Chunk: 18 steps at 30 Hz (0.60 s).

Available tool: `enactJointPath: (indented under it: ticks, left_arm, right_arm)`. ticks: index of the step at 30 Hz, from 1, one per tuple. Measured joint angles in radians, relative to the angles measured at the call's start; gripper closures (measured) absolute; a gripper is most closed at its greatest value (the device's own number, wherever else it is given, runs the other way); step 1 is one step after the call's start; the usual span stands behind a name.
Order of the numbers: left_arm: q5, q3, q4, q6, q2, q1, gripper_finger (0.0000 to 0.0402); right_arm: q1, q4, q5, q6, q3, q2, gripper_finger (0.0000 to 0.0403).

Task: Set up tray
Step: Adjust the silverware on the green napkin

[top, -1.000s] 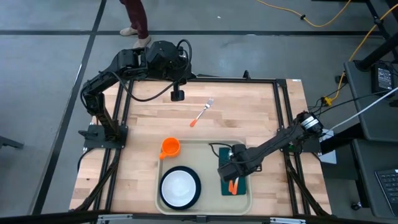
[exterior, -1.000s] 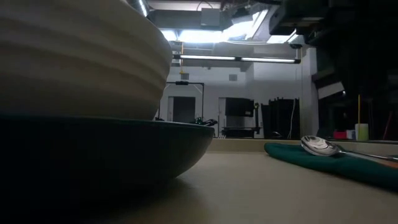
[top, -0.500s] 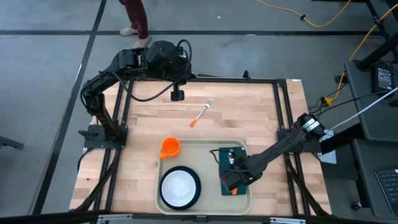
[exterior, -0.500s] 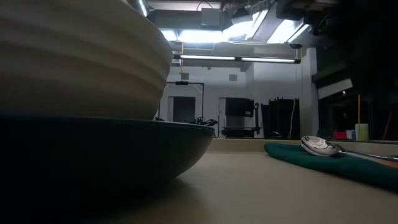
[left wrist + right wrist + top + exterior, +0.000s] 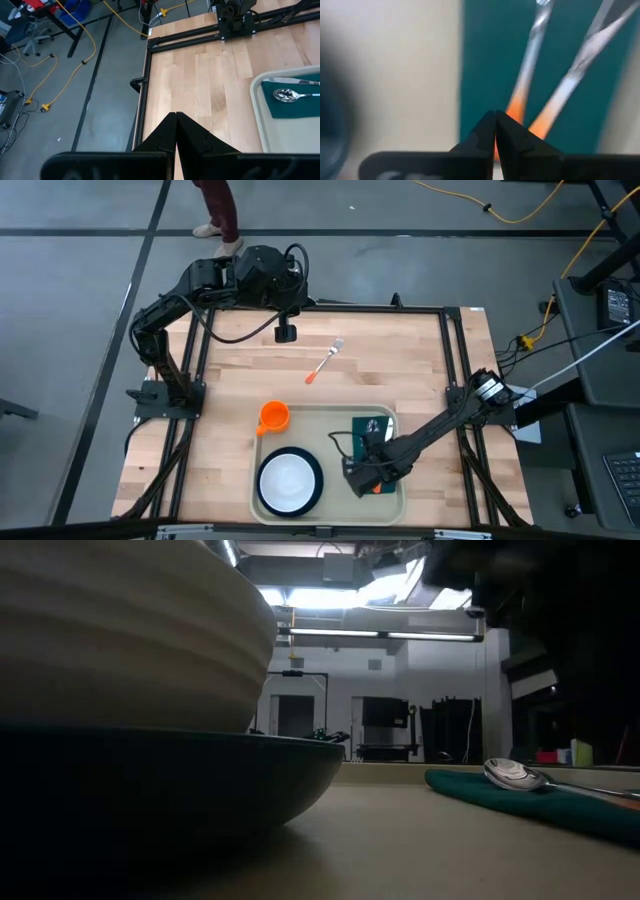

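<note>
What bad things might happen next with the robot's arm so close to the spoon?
1. The right gripper is shut and sits low over the orange handle ends of the two utensils on the green napkin. If it slides, it might push them crooked.
2. It might also drag the napkin and wrinkle it on the tray.
3. The fork lies out on the table, off the tray, so it might get forgotten. The left gripper waits shut near the far edge.

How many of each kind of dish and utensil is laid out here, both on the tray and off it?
Trays: 1, the beige tray
Orange cups: 1, the cup
Bowls on a dark plate: 1, the bowl
Green napkins: 1, the napkin
Orange-handled utensils: 3, the fork on the table, the spoon and one more on the napkin
Total: 7
</note>
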Motion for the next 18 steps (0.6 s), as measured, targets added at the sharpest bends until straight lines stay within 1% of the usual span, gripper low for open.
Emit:
enactJointPath:
  ticks: [3,7,11,18]
  left_arm:
    - [0.0,0.0,0.0,-0.001,0.0,0.0,0.0398]
    - [0.0,0.0,0.0,-0.002,0.0,0.0,0.0398]
    - [0.0,0.0,0.002,-0.001,0.0,0.0,0.0398]
    - [0.0,0.0,0.017,-0.002,0.0,0.0,0.0398]
  right_arm:
    - [0.032,0.1,-0.043,-0.031,0.0,0.0,0.0397]
    - [0.082,0.11,-0.071,0.011,0.0,0.0,0.0393]
    - [0.12,0.136,-0.077,0.066,0.0,0.017,0.0398]
    - [0.128,0.161,-0.077,0.083,0.0,0.035,0.0399]
